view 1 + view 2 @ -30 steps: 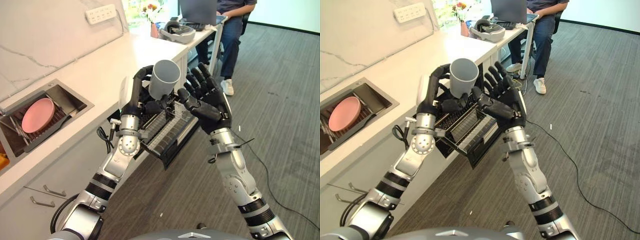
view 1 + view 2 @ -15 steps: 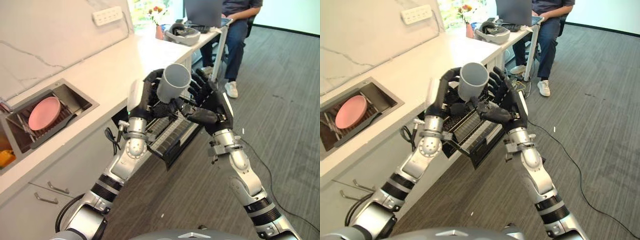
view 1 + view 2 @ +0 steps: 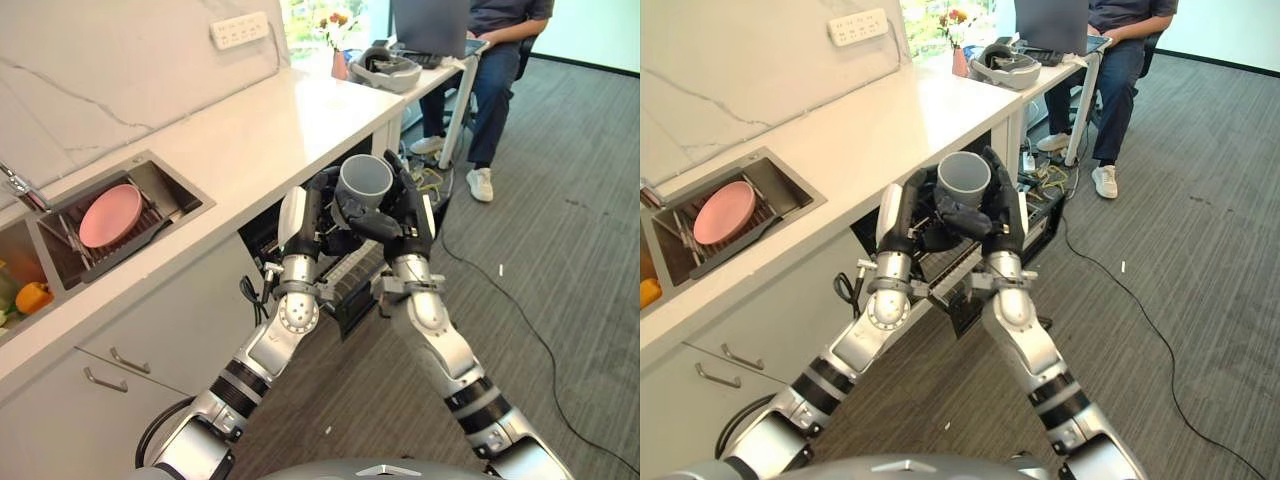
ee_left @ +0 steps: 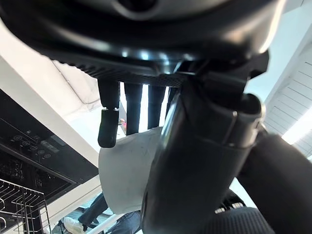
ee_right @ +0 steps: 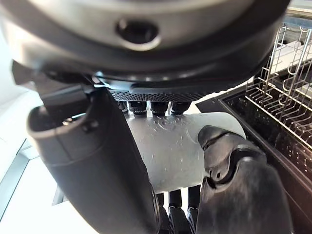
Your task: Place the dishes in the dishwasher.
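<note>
**Both hands at one grey cup above the open dishwasher**

My left hand is wrapped round the grey cup (image 3: 365, 180), which I hold upright with its open mouth facing up, in the air just off the edge of the white tabletop (image 3: 250, 130). My left hand (image 3: 318, 205) curls its fingers round the cup's side nearest the tabletop — the left wrist view shows fingertips (image 4: 108, 127) lying against the pale wall of the cup (image 4: 127, 170). My right hand (image 3: 408, 212) is at the opposite side, thumb and fingers still spread, and the right wrist view shows the grey surface (image 5: 170, 146) in front of them.

Directly below the cup stands the open dishwasher (image 3: 262, 232), built in under the tabletop, with its wire rack (image 3: 350, 275) pulled out toward me. The cup is above the rack, not touching it.

Farther to my left, a sink (image 3: 185, 195) is sunk into the tabletop. A pink plate (image 3: 108, 214) leans inside it, propped on a dark drain rack. At the far left edge lies an orange-yellow pepper (image 3: 32, 297). A white power strip (image 3: 240, 29) is fixed to the marble wall behind the tabletop.

At the far end — past a small vase of flowers (image 3: 340, 62) and a headset (image 3: 390, 68) — a person (image 3: 500, 40) sits at a laptop (image 3: 428, 22). Grey carpet (image 3: 560, 250) covers the floor.
</note>
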You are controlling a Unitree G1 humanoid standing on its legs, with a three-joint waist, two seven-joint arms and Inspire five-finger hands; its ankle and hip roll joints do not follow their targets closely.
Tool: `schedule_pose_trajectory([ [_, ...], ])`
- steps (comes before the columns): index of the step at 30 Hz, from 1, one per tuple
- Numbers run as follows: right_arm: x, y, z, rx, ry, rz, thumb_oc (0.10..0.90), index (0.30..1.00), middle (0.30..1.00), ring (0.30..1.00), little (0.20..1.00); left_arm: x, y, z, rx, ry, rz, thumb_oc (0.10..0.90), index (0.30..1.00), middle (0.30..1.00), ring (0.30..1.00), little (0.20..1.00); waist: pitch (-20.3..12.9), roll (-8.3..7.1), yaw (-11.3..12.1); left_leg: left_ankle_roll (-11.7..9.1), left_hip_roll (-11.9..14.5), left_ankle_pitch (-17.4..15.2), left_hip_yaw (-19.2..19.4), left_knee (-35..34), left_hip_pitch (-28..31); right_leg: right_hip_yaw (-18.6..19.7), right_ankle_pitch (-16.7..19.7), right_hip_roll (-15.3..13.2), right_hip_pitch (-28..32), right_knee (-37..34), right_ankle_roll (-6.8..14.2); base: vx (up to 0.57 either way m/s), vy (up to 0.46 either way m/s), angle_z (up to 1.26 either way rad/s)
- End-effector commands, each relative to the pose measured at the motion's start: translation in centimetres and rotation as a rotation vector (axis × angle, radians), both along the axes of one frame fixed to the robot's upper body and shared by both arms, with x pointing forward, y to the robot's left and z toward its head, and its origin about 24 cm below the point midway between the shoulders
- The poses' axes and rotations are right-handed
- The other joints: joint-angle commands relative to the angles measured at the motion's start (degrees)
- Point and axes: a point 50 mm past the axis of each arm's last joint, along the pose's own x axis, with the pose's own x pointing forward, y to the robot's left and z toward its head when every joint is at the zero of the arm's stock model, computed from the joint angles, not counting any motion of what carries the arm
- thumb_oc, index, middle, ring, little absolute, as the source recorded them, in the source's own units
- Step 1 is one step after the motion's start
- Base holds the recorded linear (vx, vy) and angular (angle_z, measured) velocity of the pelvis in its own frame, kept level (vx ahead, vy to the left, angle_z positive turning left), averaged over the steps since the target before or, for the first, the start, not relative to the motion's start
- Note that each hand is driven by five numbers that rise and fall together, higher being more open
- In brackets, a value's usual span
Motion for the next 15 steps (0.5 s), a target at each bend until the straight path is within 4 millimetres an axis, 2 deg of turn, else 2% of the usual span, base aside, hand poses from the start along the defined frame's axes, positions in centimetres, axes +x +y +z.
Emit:
schedule_pose_trajectory([
  [1, -0.5, 7.7, 8.4, 0.129, -0.297, 0.225, 0.4, 0.3, 0.3, 0.3, 0.3, -0.6, -6.6, 5.0, 0.069, -0.241, -0.307, 0.4, 0.3, 0.3, 0.3, 0.3, -1.96, -4.51, 0.37, -1.26, 1.43, -2.52, 1.96, 0.37, 0.99, -0.18, -3.84, -3.0, 1.78, 0.56, 3.59, 0.0, 0.0, 0.0],
  [5, 0.0, 8.4, 8.5, 0.116, -0.275, 0.191, 0.4, 0.3, 0.3, 0.3, 0.3, -1.1, -7.6, 5.6, 0.116, -0.299, -0.349, 0.4, 0.3, 0.3, 0.3, 0.3, -1.85, -4.55, 0.96, -1.31, 1.44, -2.37, 1.63, 0.34, 0.78, -0.55, -3.86, -2.99, 1.78, 0.56, 3.51, -0.01, -0.002, 0.06],
  [8, 0.2, 8.2, 8.5, 0.109, -0.274, 0.174, 0.4, 0.3, 0.3, 0.3, 0.3, -1.4, -7.8, 5.9, 0.135, -0.325, -0.367, 0.4, 0.3, 0.3, 0.3, 0.3, -1.83, -4.61, 1.14, -1.31, 1.45, -2.37, 1.38, 0.31, 0.67, -0.76, -3.8, -3.04, 1.8, 0.56, 3.49, -0.01, 0.0, 0.16],
  [13, 0.5, 6.9, 7.7, 0.176, -0.231, 0.132, 0.4, 0.3, 0.3, 0.3, 0.3, -1.7, -7.3, 6.0, 0.164, -0.361, -0.36, 0.4, 0.3, 0.3, 0.3, 0.3, -2.01, -4.75, 1.39, -1.25, 1.36, -2.56, 1.0, 0.25, 0.7, -1.22, -3.97, -3.03, 2.14, 0.56, 3.56, 0.01, 0.002, 0.06],
  [15, 0.8, 5.6, 7.7, 0.186, -0.245, 0.093, 0.4, 0.3, 0.3, 0.3, 0.3, -1.6, -6.7, 5.8, 0.153, -0.354, -0.338, 0.4, 0.3, 0.3, 0.3, 0.3, -1.99, -4.84, 1.38, -1.25, 1.38, -2.61, 1.02, 0.23, 0.87, -1.49, -4.01, -3.01, 2.26, 0.56, 3.59, 0.0, -0.001, 0.02],
])
